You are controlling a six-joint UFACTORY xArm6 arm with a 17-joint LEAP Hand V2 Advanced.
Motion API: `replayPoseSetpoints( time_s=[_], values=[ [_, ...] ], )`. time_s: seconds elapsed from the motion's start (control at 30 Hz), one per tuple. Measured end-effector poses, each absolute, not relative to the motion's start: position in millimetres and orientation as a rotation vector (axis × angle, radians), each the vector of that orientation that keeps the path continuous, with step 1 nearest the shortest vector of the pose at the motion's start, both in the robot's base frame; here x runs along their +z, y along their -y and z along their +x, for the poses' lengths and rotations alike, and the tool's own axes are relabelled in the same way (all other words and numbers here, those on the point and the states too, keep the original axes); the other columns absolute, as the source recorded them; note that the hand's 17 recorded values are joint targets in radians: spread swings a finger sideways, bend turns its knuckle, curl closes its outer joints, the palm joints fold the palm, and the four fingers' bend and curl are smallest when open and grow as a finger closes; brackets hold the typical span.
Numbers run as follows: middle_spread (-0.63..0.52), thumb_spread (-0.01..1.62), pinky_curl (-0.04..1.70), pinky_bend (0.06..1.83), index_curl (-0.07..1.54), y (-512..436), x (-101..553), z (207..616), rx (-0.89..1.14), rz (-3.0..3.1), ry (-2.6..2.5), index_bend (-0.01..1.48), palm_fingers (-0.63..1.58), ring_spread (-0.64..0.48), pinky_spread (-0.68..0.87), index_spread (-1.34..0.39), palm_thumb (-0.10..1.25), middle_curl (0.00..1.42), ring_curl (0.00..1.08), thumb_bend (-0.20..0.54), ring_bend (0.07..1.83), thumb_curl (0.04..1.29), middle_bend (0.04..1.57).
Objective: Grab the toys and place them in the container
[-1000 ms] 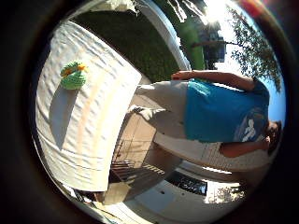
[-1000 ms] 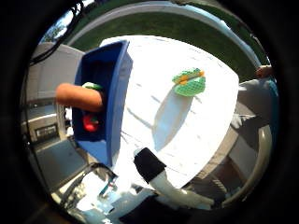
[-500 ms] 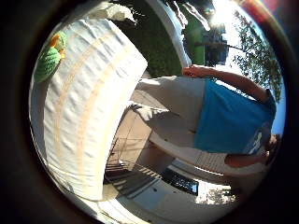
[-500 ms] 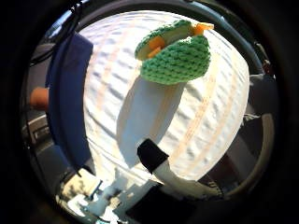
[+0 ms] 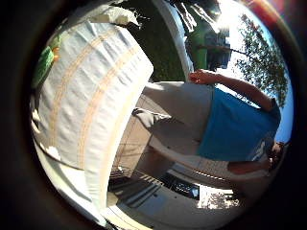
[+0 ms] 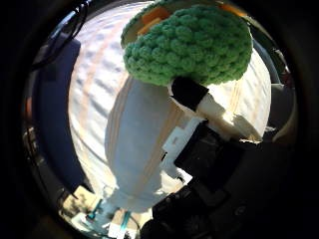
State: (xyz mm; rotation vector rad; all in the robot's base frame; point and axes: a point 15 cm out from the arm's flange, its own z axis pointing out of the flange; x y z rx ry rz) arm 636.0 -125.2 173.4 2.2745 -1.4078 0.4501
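A green crocheted toy [image 6: 189,45] with orange parts lies on the white cloth-covered table [image 6: 110,119] and fills much of the right thumb side palm view, close to the palm. My hand [image 6: 214,149] is right over it, open, and one white finger's [image 6: 204,100] black tip rests at the toy's edge. The blue container [image 6: 52,110] stands on the table to the left of the toy, only its dark side showing. In the right little finger side palm view a sliver of the green toy [image 5: 43,65] shows at the table's far side.
The table's cloth [image 5: 91,96] hangs over the edge beside a wooden deck floor [image 5: 144,153]. Grass and trees lie beyond the table.
The hand has come down closer to the green toy, which now fills far more of the thumb side view. A finger has swung in to the toy's edge.
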Motion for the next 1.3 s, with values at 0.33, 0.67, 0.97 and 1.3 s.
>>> replayPoseSetpoints(
  time_s=[0.33,0.67,0.97,1.3],
  values=[
    [-0.16,1.10,0.48,1.14,0.12,119.6,198.4,631.0,0.453,2.280,1.379,0.19,1.09,0.02,0.42,-0.44,0.71,0.71,0.67,-0.010,1.21,0.37,0.89],
    [-0.21,1.11,0.69,1.42,0.10,94.9,268.5,589.8,0.323,2.326,1.495,0.52,1.02,-0.09,0.25,-0.73,0.94,0.92,0.79,-0.001,1.28,0.47,1.09],
    [-0.22,1.16,0.77,1.47,0.07,63.2,365.2,523.1,0.226,2.402,1.501,0.70,0.93,-0.12,0.19,-0.89,0.95,1.01,0.85,-0.017,1.34,0.51,1.15],
    [-0.22,1.20,0.83,1.51,0.03,-23.1,406.4,462.9,0.035,2.655,1.470,0.84,0.86,-0.14,0.16,-0.99,0.92,1.07,0.89,-0.019,1.39,0.52,1.19]
  ],
)
